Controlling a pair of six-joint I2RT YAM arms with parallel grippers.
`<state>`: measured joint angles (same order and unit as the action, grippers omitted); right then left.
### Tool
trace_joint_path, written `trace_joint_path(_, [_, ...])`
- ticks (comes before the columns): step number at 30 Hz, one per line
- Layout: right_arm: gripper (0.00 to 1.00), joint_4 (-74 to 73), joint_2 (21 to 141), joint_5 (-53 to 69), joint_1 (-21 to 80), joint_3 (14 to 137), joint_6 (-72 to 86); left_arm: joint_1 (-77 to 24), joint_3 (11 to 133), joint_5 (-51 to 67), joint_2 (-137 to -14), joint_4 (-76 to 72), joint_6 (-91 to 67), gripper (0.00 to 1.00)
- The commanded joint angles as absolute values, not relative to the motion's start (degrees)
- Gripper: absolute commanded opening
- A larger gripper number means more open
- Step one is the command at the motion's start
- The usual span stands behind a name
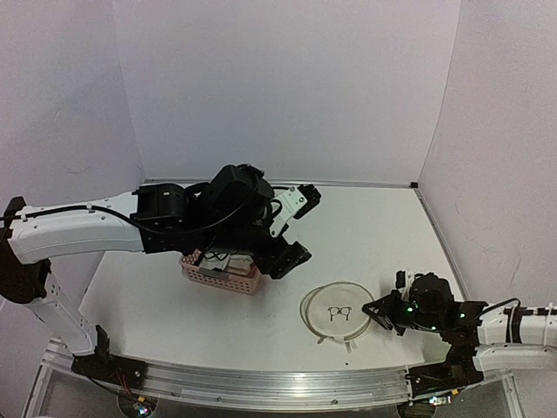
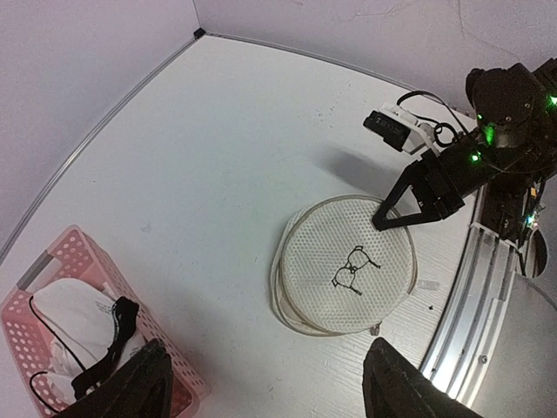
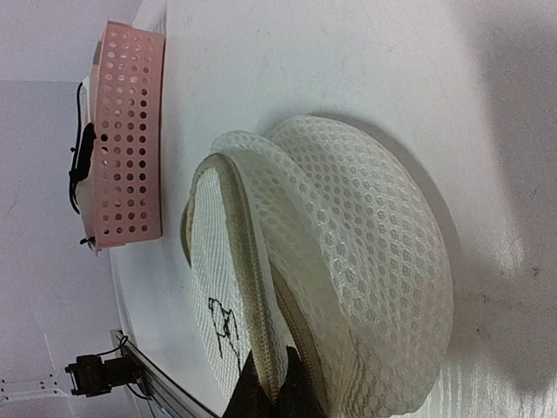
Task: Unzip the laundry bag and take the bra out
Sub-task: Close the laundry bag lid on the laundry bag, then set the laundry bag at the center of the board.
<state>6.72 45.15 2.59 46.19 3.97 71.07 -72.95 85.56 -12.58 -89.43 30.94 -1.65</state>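
Bra [image 2: 74, 326] lies in the pink basket [image 1: 222, 277] toward the tabletop's [image 1: 374, 235] left edge, the left gripper [image 1: 303, 228] above it with jaws wide open and empty, while the flattened laundry bag [image 1: 338, 312] sits by the near edge, its rim pinched in the closed jaws of the right gripper [image 1: 372, 313].

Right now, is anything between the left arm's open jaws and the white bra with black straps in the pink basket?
Nothing visible. The left arm's jaws stand open above the pink slotted plastic basket, and the white fabric bra with black straps lies uncovered inside it. The round white mesh laundry bag lies apart on the table.
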Motion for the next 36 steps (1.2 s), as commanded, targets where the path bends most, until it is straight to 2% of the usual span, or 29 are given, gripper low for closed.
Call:
trace_joint_path(1, [0.0, 9.84, 45.47, 0.05, 46.23, 2.24, 78.63, -72.63, 84.38, -12.39, -88.66, 28.24, -2.87, 0.75])
trace_joint_path(8, [0.0, 9.84, 46.37, -4.72, 46.29, 0.18, 84.16, -72.61, 83.41, -12.94, -87.82, 27.77, -2.91, 0.75])
trace_joint_path(13, [0.0, 11.6, 52.39, -9.22, 46.28, -0.28, 85.24, -72.63, 82.96, -13.61, -87.31, 27.53, -3.22, 0.75])
trace_joint_path(19, [0.0, 17.46, 67.2, -10.45, 46.11, 6.94, 81.97, -72.65, 81.97, -14.89, -86.47, 27.01, -4.87, 0.75])
trace_joint_path(26, [0.0, 27.6, 85.09, -6.21, 45.37, 16.19, 78.98, -72.51, 79.79, -16.46, -84.33, 26.38, -7.53, 0.75])
trace_joint_path(36, [0.0, 30.01, 97.55, -4.66, 40.32, 28.75, 75.26, -72.51, 76.55, -18.3, -81.01, 25.57, -9.53, 0.76])
